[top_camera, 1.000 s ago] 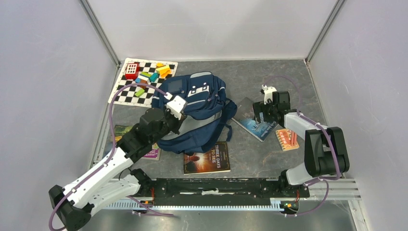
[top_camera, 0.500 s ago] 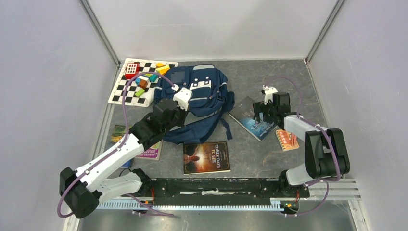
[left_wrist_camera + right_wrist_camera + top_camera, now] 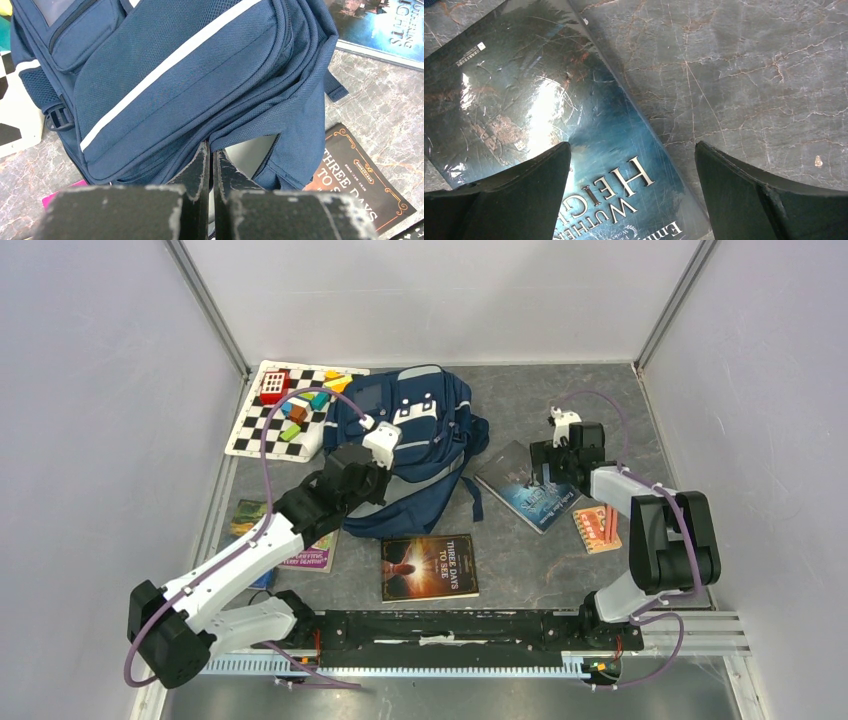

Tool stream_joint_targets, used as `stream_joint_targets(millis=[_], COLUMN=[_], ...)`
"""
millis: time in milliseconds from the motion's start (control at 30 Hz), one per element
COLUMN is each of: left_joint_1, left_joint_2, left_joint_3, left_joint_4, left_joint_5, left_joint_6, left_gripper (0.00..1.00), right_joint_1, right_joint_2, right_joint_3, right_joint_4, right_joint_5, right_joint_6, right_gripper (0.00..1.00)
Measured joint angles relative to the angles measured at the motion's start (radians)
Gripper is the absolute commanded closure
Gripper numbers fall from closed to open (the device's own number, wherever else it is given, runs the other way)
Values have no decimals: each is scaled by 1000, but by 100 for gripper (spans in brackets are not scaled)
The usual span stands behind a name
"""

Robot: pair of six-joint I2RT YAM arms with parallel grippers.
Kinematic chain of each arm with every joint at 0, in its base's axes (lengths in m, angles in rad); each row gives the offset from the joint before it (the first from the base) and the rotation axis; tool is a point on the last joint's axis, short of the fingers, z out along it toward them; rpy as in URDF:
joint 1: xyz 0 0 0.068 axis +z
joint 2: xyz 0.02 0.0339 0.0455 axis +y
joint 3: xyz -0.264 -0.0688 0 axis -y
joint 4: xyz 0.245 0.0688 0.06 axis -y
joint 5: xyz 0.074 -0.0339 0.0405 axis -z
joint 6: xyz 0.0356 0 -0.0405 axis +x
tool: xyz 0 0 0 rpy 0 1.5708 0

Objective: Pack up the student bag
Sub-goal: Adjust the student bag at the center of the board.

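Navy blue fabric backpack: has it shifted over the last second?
Yes. The navy blue fabric backpack has slid up-frame: its top now lies level with the far edge of the black-and-white checkered mat, no longer short of it.

Navy student bag (image 3: pixel 190 75), crossed by a pale diagonal stripe, fills the upper frame. Left gripper (image 3: pixel 209 151), bottom centre, is pinched together on its lower hem. Book (image 3: pixel 367 185) at lower right.

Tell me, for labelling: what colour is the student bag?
The student bag is navy with pale stripes; left wrist view shows it best.
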Motion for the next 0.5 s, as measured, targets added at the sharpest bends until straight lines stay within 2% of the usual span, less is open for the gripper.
stream_joint_targets(millis=[33,100,133,167,233,333,500], left_joint_1=[0,0,0,0,2,2,0], left_joint_2=[5,15,18,19,19,17,-1], left_joint_3=[2,9,12,15,19,23,31], left_joint_4=[-4,-15,-22,-26,-30,-29,-23], left_joint_5=[2,9,13,27,43,73,130], left_joint_6=[-2,-5,-4,-10,-19,-33,-79], left_gripper=[91,47,32,22,9,6,6], right_joint_1=[-4,-12,-13,-14,-19,-26,-26], right_joint_2=[5,13,15,16,18,16,-57], right_joint_3=[3,8,9,9,9,0,-84], right_joint_4=[0,0,0,0,-1,5,17], right_joint_5=[-7,-26,-32,-39,-50,-66,-106], right_joint_6=[2,7,8,13,23,44,79], right_gripper=[2,2,2,2,2,3,7])
